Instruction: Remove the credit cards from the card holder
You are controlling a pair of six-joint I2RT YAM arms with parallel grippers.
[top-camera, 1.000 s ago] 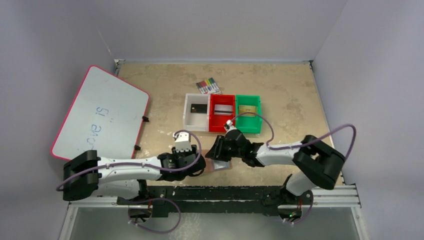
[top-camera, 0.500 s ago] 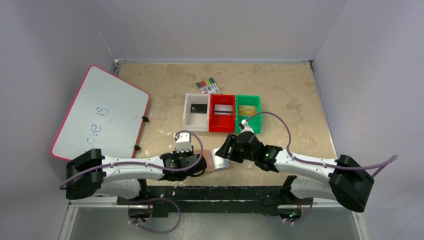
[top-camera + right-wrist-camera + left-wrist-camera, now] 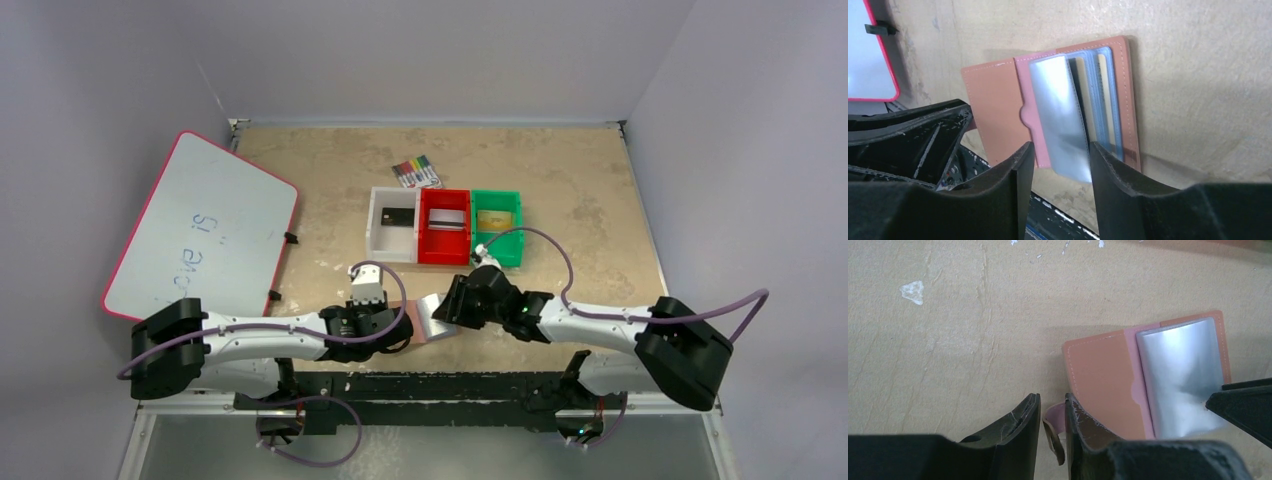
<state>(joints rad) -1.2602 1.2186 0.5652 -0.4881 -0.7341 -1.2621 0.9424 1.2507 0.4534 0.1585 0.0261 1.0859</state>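
Here, the open card holder (image 3: pixel 425 322) lies near the table's (image 3: pixel 580 190) front edge, with open room beyond. The left tool (image 3: pixel 1052 400) narrowly pinches its strap (image 3: pixel 1053 437); the right tool (image 3: pixel 1060 147), half-open, straddles its silvery leaf (image 3: pixel 1055 105).

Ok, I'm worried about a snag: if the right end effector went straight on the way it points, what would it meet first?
Probably the silvery plastic leaf of the open card holder; it lies between the fingers of the right end effector, though depth is unclear.
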